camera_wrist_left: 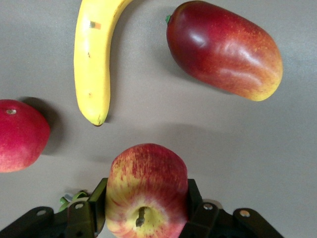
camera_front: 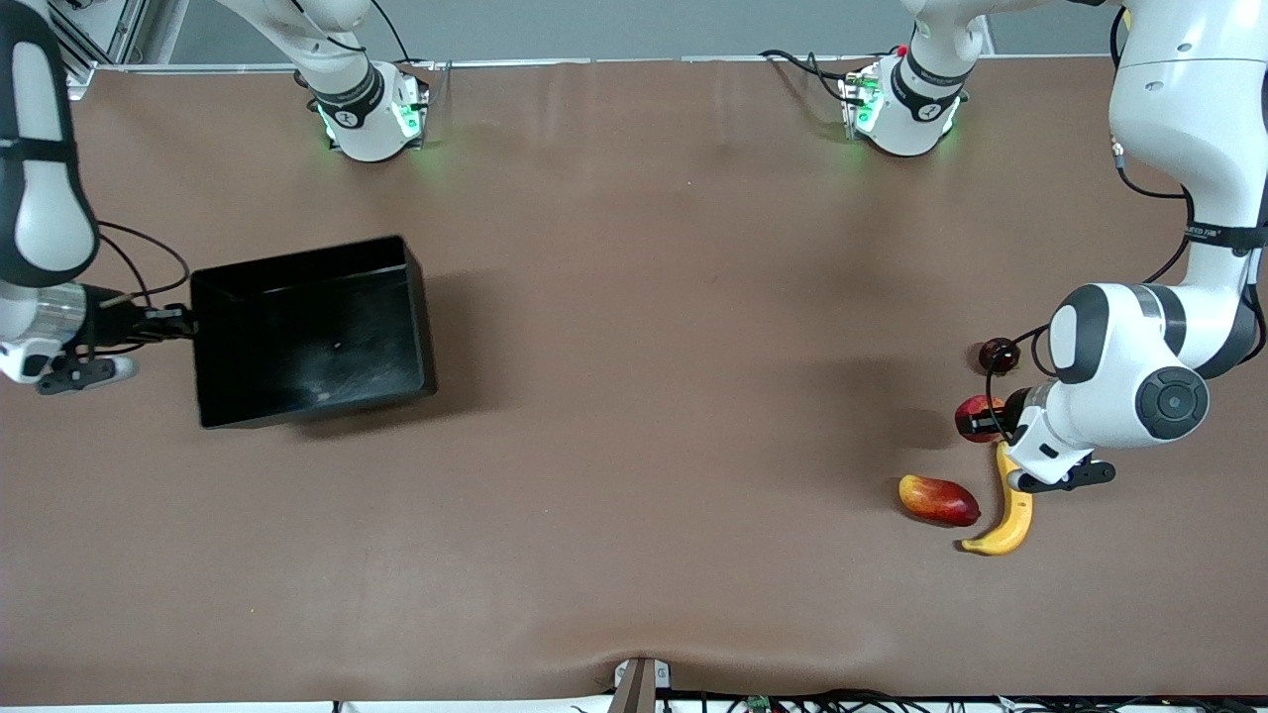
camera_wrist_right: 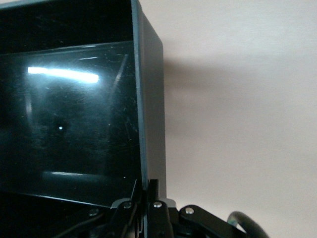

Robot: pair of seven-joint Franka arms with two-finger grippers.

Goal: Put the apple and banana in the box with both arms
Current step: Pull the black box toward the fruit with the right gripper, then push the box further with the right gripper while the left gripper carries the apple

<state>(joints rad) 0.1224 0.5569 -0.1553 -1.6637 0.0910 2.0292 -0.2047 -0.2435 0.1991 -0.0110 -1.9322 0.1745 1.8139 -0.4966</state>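
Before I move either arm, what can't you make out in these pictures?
- Front view: the left end effector hides part of the apple it grips.
- Front view: the banana has its upper end covered by the left arm's wrist.
- Left wrist view: the pink fruit is cut off by the edge.
- Right wrist view: the right end effector clamps the box wall; the box floor is dark glare.

A robotics lab bench is shown. Two white arms are mounted on green-lit round bases [camera_front: 371,119] at the top of the frame, on a table [camera_front: 634,396] covered in plain brown sheeting. Loose cables are seen along the top and bottom edges, aluminium framing at upper left.
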